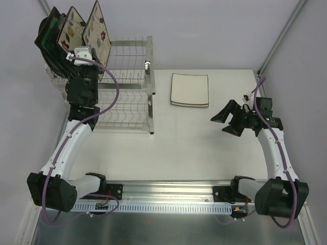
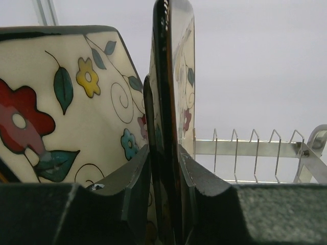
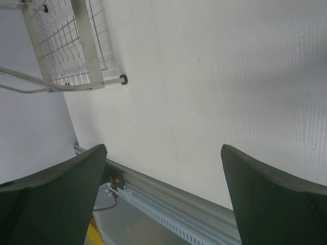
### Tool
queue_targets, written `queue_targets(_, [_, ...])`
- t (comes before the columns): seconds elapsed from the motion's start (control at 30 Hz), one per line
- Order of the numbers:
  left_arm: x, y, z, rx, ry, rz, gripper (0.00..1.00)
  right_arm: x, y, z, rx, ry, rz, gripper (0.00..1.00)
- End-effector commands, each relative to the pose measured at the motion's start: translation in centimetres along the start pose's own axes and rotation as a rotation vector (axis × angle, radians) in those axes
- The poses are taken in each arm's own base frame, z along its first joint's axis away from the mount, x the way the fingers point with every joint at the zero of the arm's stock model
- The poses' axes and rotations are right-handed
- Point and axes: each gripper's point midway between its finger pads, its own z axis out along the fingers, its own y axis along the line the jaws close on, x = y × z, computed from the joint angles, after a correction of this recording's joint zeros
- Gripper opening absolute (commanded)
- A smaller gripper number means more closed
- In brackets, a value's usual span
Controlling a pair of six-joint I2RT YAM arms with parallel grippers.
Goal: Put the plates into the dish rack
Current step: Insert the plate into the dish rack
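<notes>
The silver wire dish rack (image 1: pixel 127 76) stands at the back left. Upright in its upper tier are several dark plates (image 1: pixel 48 35) and two cream flowered plates (image 1: pixel 70 28). My left gripper (image 2: pixel 164 153) reaches in from the front. Its jaws close on the dark-rimmed lower edge of the rightmost flowered plate (image 2: pixel 186 76), which stands among the prongs. The other flowered plate (image 2: pixel 61 102) is just to its left. A white square plate (image 1: pixel 189 90) lies flat on the table beside the rack. My right gripper (image 1: pixel 218 124) hovers open and empty to the right of it.
Bare prongs of the rack (image 2: pixel 245 148) run on to the right of the held plate. The rack's lower tier (image 1: pixel 125 115) holds nothing. In the right wrist view, one rack corner (image 3: pixel 66 46) and the metal base rail (image 3: pixel 168 199) show beneath the open jaws. Grey walls enclose the table.
</notes>
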Motion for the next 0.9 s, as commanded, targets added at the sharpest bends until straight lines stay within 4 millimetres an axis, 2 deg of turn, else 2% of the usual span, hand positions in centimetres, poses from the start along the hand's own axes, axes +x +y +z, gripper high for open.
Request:
queue_targets(0.0, [-3.5,0.3,-0.2,-0.001,-0.096,-0.062,0.25,0.1,0.4,-0.4,-0.021,-0.015,-0.032,1.0])
queue_targets(0.13, [-3.6,0.7,-0.3,-0.016,-0.085,-0.077,0.34,0.2,0.4,-0.4,-0.022,-0.014,-0.03,1.0])
queue_targets(0.53, [-4.6,1.5,-0.5,-0.05,-0.081,-0.079,0.43,0.2,0.6,-0.5,-0.027,-0.017,-0.033,1.0])
queue_targets(0.77, [-5.3,2.2,-0.8,-0.081,-0.078,-0.074,0.42,0.3,0.7,-0.6,-0.031,-0.02,-0.036,0.99])
queue_targets(0.87, [-5.1,2.5,-0.7,-0.094,-0.067,-0.053,0.33,0.3,0.6,-0.5,-0.029,-0.02,-0.035,1.0])
